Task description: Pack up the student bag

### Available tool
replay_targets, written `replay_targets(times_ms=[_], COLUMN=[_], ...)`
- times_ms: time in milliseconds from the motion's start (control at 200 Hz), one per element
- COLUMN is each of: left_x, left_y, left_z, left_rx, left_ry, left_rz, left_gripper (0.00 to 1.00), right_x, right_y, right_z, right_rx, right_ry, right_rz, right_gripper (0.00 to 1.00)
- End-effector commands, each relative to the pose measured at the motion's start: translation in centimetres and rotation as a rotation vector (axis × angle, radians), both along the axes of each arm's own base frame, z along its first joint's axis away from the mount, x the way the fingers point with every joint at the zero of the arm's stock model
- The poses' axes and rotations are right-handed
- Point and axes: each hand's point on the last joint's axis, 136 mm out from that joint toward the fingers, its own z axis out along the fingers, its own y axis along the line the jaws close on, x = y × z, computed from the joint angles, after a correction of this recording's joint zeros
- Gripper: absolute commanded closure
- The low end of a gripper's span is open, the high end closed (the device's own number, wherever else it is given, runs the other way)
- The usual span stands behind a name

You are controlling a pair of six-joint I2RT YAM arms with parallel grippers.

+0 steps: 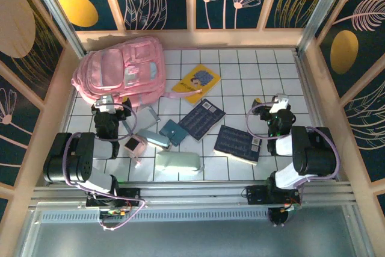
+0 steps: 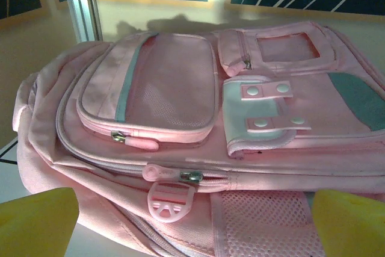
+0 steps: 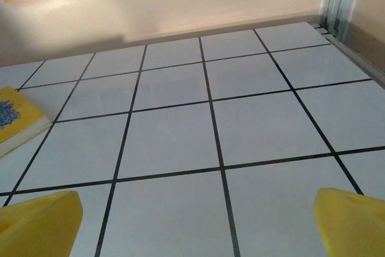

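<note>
Bag: student bag point(image 1: 120, 70) lies flat in far-left corner of tiled table point(image 1: 252, 70), front pockets up, zips look shut.
L grip: left gripper point(image 1: 110, 104) right at bag's near edge, jaws spread wide, holding nothing.
R grip: right gripper point(image 1: 278, 104) over bare tiles, well apart from bag, jaws released, empty.
Loose stuff: yellow book point(image 1: 197, 81), dark notebook point(image 1: 202, 118), teal wallet point(image 1: 173, 132), pale case point(image 1: 178, 162); all lie outside the bag.
Step (my guess): open main compartment first. Pinch round zip pull point(image 2: 171, 200) squarely, drag along zip line, R steadies fabric.
L wrist adds: zip pulls, mesh pocket, snap tabs; too small from above.
Top adds: item layout, both arms.
</note>
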Motion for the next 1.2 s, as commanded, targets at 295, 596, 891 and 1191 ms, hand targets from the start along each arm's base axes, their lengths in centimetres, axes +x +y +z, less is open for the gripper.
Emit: replay_targets(times_ms=[295,596,891,1191], left_x=[0.5,0.5,0.6,0.7], left_y=[-0.2,-0.4,-0.4,0.4], left_z=[1.1,1.2,1.1,2.1], left_rx=[0.016,0.022,0.018,0.007], left_ry=[-0.041,-0.042,-0.038,-0.048], left_rz=[-0.003,-0.018,-0.024,0.030], left_gripper=[0.01,0.01,0.01,0.01], right_x=[0.8,0.6,0.8,0.7], right_y=[0.2,0.1,0.0,0.2], right_z=[1.5,1.6,1.5,1.6], right_rx=[-0.013,-0.017,0.001,-0.001], right_ry=[-0.057,-0.064,-0.057,-0.063], right_rz=[0.009,0.002,0.021,0.020], right_gripper=[0.01,0.01,0.01,0.01])
